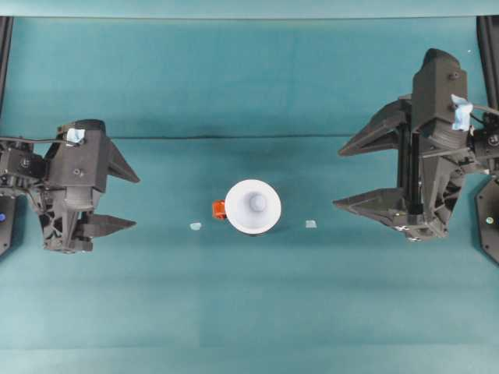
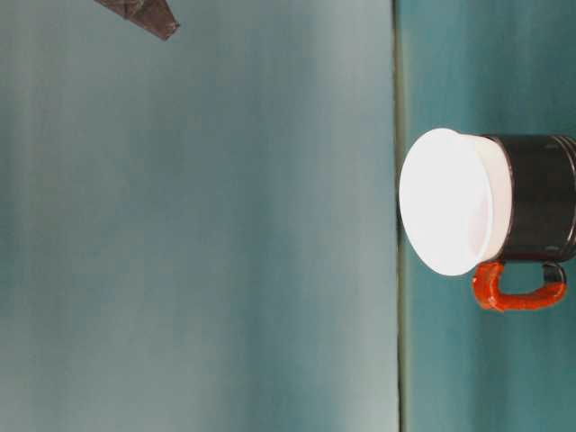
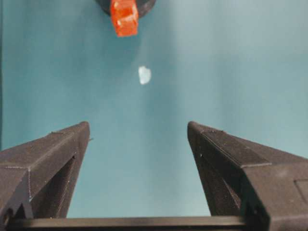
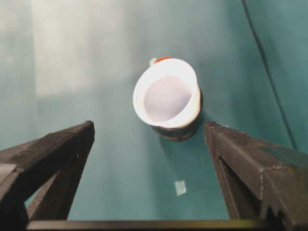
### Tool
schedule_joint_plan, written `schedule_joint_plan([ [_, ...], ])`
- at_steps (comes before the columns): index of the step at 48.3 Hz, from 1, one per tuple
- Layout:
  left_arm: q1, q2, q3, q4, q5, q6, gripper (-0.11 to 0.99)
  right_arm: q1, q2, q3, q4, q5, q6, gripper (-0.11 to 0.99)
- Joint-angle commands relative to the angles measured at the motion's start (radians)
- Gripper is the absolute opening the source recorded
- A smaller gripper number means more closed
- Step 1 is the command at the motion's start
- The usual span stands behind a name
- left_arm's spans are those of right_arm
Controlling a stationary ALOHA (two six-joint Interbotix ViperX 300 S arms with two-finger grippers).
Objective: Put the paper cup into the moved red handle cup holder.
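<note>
The left black gripper rests at the left side of the teal cloth-covered table with its 2 fingers spread wide and nothing between them; the right black gripper sits at the right side, likewise spread wide and empty, its fingers pointing toward the middle. Between them, near the table's centre and well apart from both, the plain white tapered paper cup stands upright inside the glossy black round cup holder, its wide rim flaring out above the holder's top edge. The holder's orange-red looped handle sticks out toward the left arm's side; from the left wrist camera it shows straight ahead beyond the open fingers. 2 small pale tape scraps lie flat on the cloth, 1 between the left gripper and the handle, the other between the cup and the right gripper. The cloth is smooth, with a faint fold line running across it behind the cup. Behind the table, a plain teal backdrop closes off the scene.
</note>
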Motion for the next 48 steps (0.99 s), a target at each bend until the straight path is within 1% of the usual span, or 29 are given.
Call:
schedule_joint_plan([
  [1, 0.0, -0.008, -0.012, 0.003, -0.005, -0.002, 0.89, 0.005, -0.032, -0.008, -0.002, -0.008, -0.012, 0.85],
  [3, 0.0, -0.008, -0.015, 0.002, -0.005, -0.002, 0.89, 0.005, -0.032, -0.006, -0.003, -0.008, -0.014, 0.85],
  [4, 0.0, -0.008, -0.015, 0.003, -0.005, -0.002, 0.89, 0.005, -0.032, -0.006, -0.002, -0.008, -0.012, 0.85],
  [9, 0.0, -0.008, -0.012, 0.002, -0.005, -0.002, 0.89, 0.005, -0.031, -0.002, -0.002, -0.008, -0.014, 0.85],
  [11, 0.0, -0.008, -0.012, 0.003, -0.005, -0.002, 0.89, 0.005, -0.032, 0.0, -0.002, -0.008, -0.014, 0.85],
  [12, 0.0, -0.008, -0.012, 0.002, -0.005, -0.002, 0.89, 0.005, -0.032, 0.0, -0.002, -0.008, -0.014, 0.85],
  [13, 0.0, -0.009, -0.015, 0.003, -0.005, -0.002, 0.89, 0.005, -0.032, 0.0, -0.002, -0.008, -0.014, 0.85],
  [17, 0.0, -0.008, -0.015, 0.002, -0.005, -0.002, 0.89, 0.005, -0.032, 0.003, -0.002, -0.008, -0.014, 0.85],
  [18, 0.0, -0.008, -0.012, 0.003, -0.005, -0.002, 0.89, 0.005, -0.034, 0.002, -0.002, -0.008, -0.014, 0.85],
  [20, 0.0, -0.008, -0.012, 0.002, -0.005, -0.002, 0.89, 0.005, -0.034, 0.002, -0.002, -0.008, -0.012, 0.85],
  [21, 0.0, -0.008, -0.012, 0.003, -0.005, -0.002, 0.89, 0.005, -0.032, 0.002, -0.002, -0.008, -0.012, 0.85],
  [23, 0.0, -0.008, -0.015, 0.002, -0.005, -0.002, 0.89, 0.005, -0.034, 0.003, -0.002, -0.008, -0.012, 0.85],
  [24, 0.0, -0.008, -0.012, 0.003, -0.005, -0.002, 0.89, 0.005, -0.034, 0.003, -0.002, -0.008, -0.012, 0.85],
  [27, 0.0, -0.008, -0.012, 0.002, -0.005, -0.002, 0.89, 0.005, -0.034, 0.002, -0.002, -0.008, -0.012, 0.85],
  [37, 0.0, -0.008, -0.015, 0.003, -0.005, -0.002, 0.89, 0.005, -0.034, 0.005, -0.002, -0.008, -0.012, 0.85],
  [38, 0.0, -0.008, -0.012, 0.003, -0.005, -0.002, 0.89, 0.005, -0.034, 0.005, -0.003, -0.008, -0.012, 0.85],
  [41, 0.0, -0.008, -0.015, 0.002, -0.005, -0.002, 0.89, 0.005, -0.034, 0.005, -0.002, -0.008, -0.012, 0.85],
  [48, 0.0, -0.008, -0.012, 0.003, -0.005, -0.002, 0.89, 0.005, -0.034, 0.006, -0.002, -0.008, -0.011, 0.85],
])
